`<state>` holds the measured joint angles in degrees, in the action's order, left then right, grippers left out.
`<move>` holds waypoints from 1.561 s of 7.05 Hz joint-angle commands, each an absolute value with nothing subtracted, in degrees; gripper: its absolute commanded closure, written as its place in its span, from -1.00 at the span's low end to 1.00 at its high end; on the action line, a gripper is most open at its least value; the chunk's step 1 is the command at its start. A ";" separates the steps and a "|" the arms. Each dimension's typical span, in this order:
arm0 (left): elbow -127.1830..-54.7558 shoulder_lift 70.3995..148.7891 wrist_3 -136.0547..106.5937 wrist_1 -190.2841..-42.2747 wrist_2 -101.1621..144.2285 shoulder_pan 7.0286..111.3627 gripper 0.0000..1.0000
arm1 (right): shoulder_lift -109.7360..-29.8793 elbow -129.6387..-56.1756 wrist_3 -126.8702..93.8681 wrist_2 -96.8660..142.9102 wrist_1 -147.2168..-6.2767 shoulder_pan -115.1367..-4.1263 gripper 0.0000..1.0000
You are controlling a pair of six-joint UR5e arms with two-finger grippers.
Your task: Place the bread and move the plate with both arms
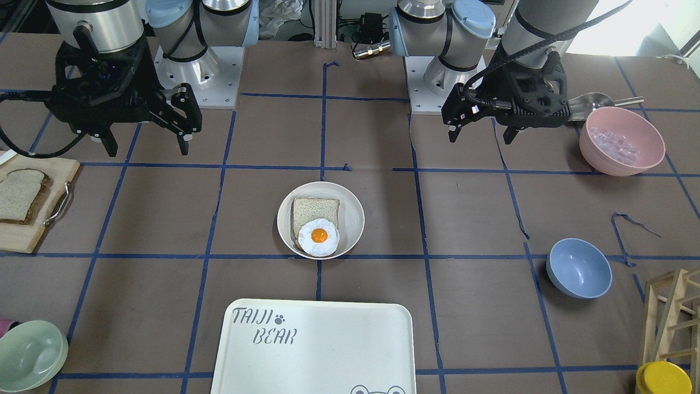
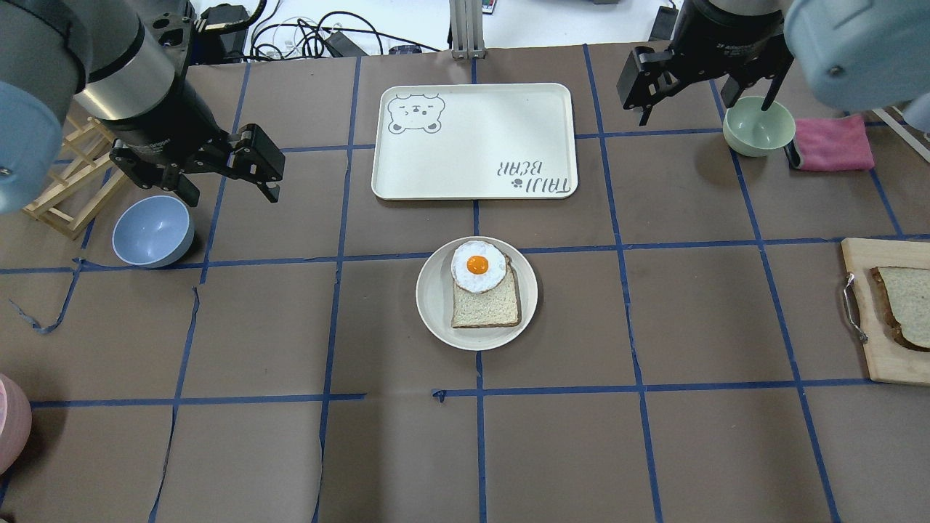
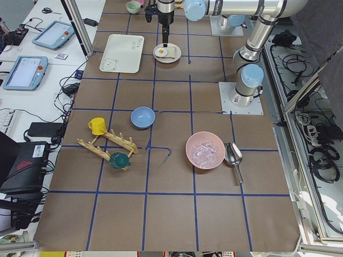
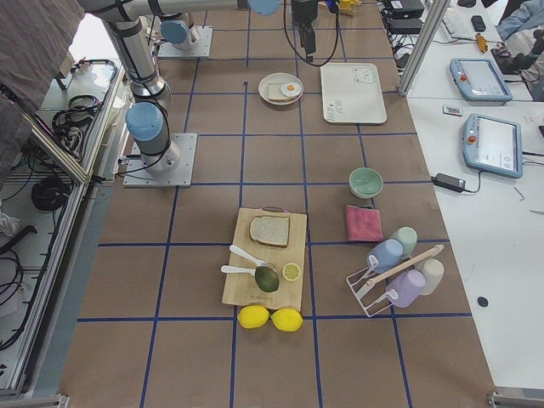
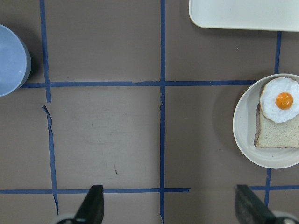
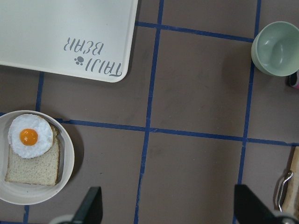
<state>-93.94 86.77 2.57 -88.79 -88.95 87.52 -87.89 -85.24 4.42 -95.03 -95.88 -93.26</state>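
Observation:
The bread (image 1: 19, 197), with a dark crust, lies on a wooden board (image 1: 30, 232) at the robot's right; it also shows in the overhead view (image 2: 904, 294). The plate (image 1: 353, 219) stands mid-table and holds a paler slice (image 1: 314, 210) with a fried egg (image 1: 319, 236) on it; the plate shows too in the overhead view (image 2: 432, 298) and both wrist views (image 5: 243, 121) (image 6: 65, 172). My left gripper (image 1: 480, 138) (image 2: 232, 197) and right gripper (image 1: 147, 149) (image 2: 701, 102) hover above the table, both open and empty, apart from the plate and the bread.
A "TAIJI BEAR" tray (image 2: 472, 138) lies beyond the plate. A blue bowl (image 2: 152, 231) and a wooden rack (image 2: 65, 189) are to the left of my left arm. A green bowl (image 2: 758, 125) and a pink cloth (image 2: 832, 143) are by my right gripper. A pink bowl (image 1: 622, 141) holds ice.

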 commanded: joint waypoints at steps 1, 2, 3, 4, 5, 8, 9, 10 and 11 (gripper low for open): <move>-93.87 86.84 2.55 -88.77 -88.94 87.63 -1.00 | -87.89 -85.17 4.48 -95.01 -95.89 -93.25 -1.00; -93.87 86.57 2.55 -88.94 -89.03 87.63 -1.00 | -87.89 -85.25 4.57 -95.10 -95.89 -93.16 -1.00; -93.78 86.49 2.55 -89.03 -89.21 87.45 -1.00 | -87.89 -85.25 4.66 -95.10 -95.89 -93.16 -1.00; -93.78 86.40 2.55 -89.12 -89.30 87.36 -1.00 | -87.89 -85.25 4.66 -95.10 -95.89 -93.16 -1.00; -93.87 86.40 2.55 -89.21 -89.30 87.45 -1.00 | -87.89 -85.25 4.75 -95.10 -95.89 -93.16 -1.00; -94.66 86.66 2.46 -89.21 -89.47 87.45 -1.00 | -87.89 -85.25 4.14 -94.58 -95.54 -93.08 -1.00; -94.75 86.92 2.55 -89.30 -89.56 87.36 -1.00 | -88.24 -85.17 3.96 -94.05 -95.54 -92.99 -1.00; -94.49 86.75 2.46 -89.21 -89.39 87.36 -1.00 | -88.59 -85.08 3.87 -92.82 -95.54 -92.99 -1.00; -94.66 86.84 2.55 -89.21 -89.21 87.45 -1.00 | -88.51 -85.17 3.78 -91.86 -95.45 -92.99 -1.00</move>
